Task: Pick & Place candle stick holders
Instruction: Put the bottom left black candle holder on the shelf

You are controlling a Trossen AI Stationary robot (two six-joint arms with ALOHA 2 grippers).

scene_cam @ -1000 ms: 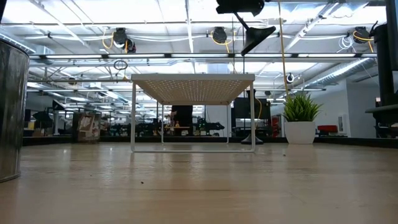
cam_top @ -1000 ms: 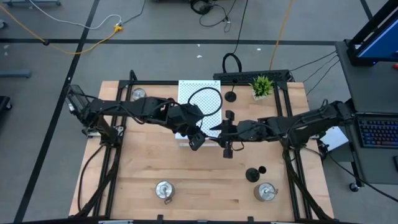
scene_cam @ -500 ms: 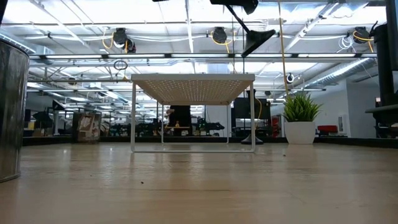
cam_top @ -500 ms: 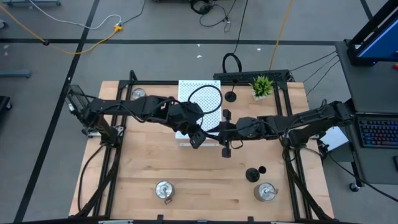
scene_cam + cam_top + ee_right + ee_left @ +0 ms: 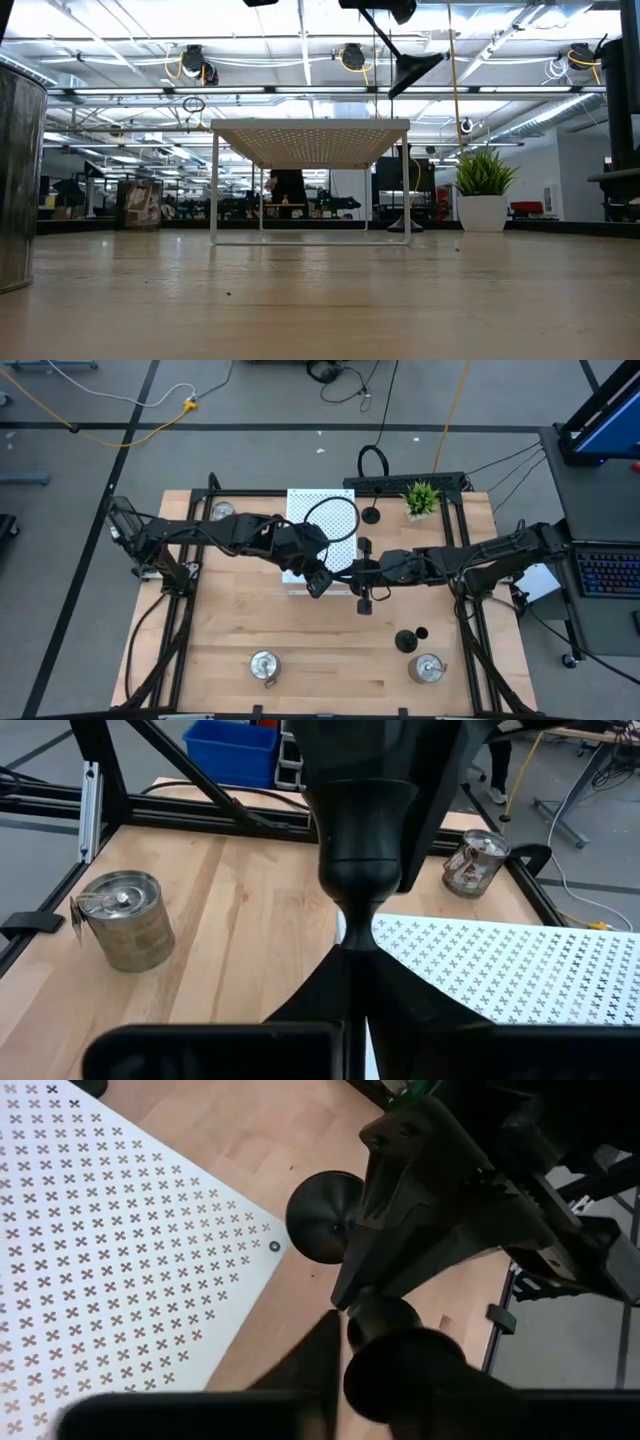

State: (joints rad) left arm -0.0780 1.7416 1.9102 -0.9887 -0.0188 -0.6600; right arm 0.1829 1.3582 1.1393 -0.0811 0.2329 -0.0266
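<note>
A matte black goblet-shaped candle stick holder (image 5: pixel 365 830) hangs between my two grippers, above the near right corner of the white perforated board (image 5: pixel 320 530). My left gripper (image 5: pixel 322 582) reaches in from the table's left and is opening at the holder's cup end. My right gripper (image 5: pixel 355 965) comes from the right and is shut on its narrow middle. The round base (image 5: pixel 322 1215) points away from my left gripper. In the low view the holder (image 5: pixel 412 66) shows tilted, high above the table. My left gripper is letting go of the holder's cup end (image 5: pixel 365 780), slanting down from the table's left; its own dark fingers hide the exact place of contact. My right gripper pinches the holder's narrow stem (image 5: pixel 356 932) between its two fingers, coming nearly level from the table's right. The holder is lifted clear of board and table.
Silver holders stand at the far left (image 5: pixel 222 511), near left (image 5: pixel 264 665) and near right (image 5: pixel 428 668). One black holder (image 5: pixel 371 515) stands right of the board; another (image 5: pixel 410 639) lies near the right. A potted plant (image 5: pixel 421 498) is at the far right.
My right gripper has shut on the stem of the black holder, which my left gripper has begun to let go of. Both arms and the holder have stayed where they were.
</note>
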